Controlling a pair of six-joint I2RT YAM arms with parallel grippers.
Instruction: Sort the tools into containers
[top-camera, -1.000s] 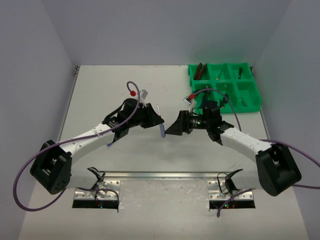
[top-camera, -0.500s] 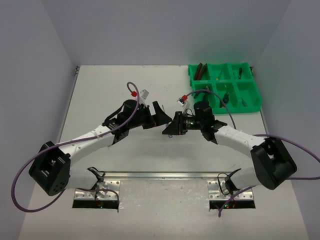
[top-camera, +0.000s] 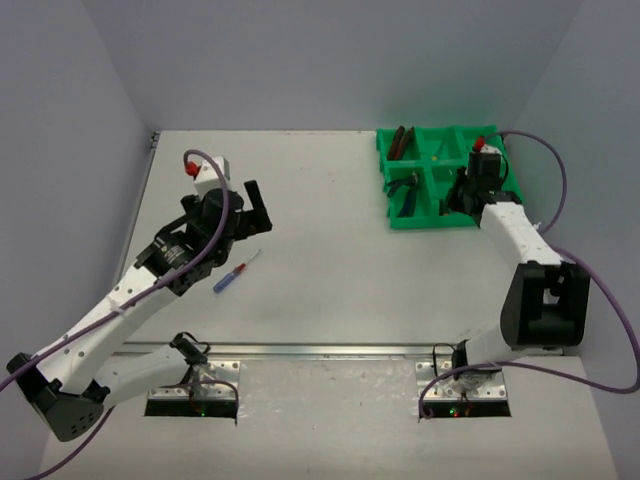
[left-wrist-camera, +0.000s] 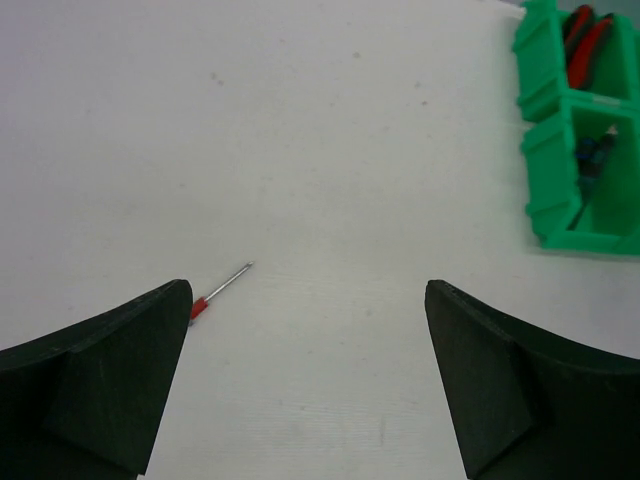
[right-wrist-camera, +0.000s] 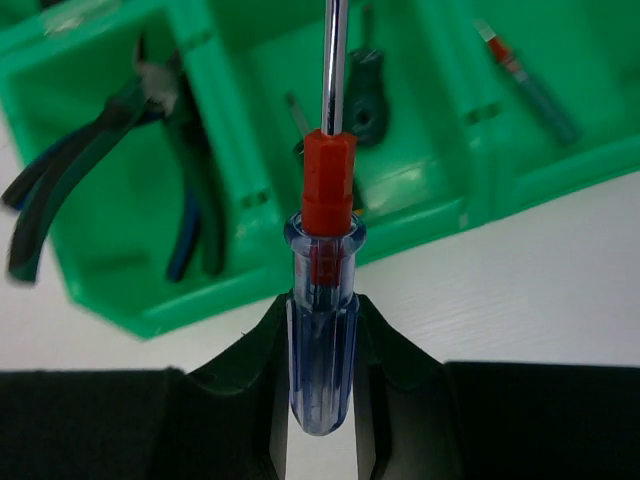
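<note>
Two different states: the left gripper (left-wrist-camera: 307, 300) is wide open and empty. The right gripper (right-wrist-camera: 320, 325) is closed on a blue-handled screwdriver (right-wrist-camera: 328, 190) above the green tray (right-wrist-camera: 215, 120).

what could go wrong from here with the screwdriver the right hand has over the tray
1. The right hand pinches the clear blue screwdriver by its handle only, with the shaft jutting over the green tray. On release it might land across a divider rather than in one compartment.
2. The open left hand sits to one side of the small screwdriver on the table. If it came straight down, a finger might knock it away.
</note>
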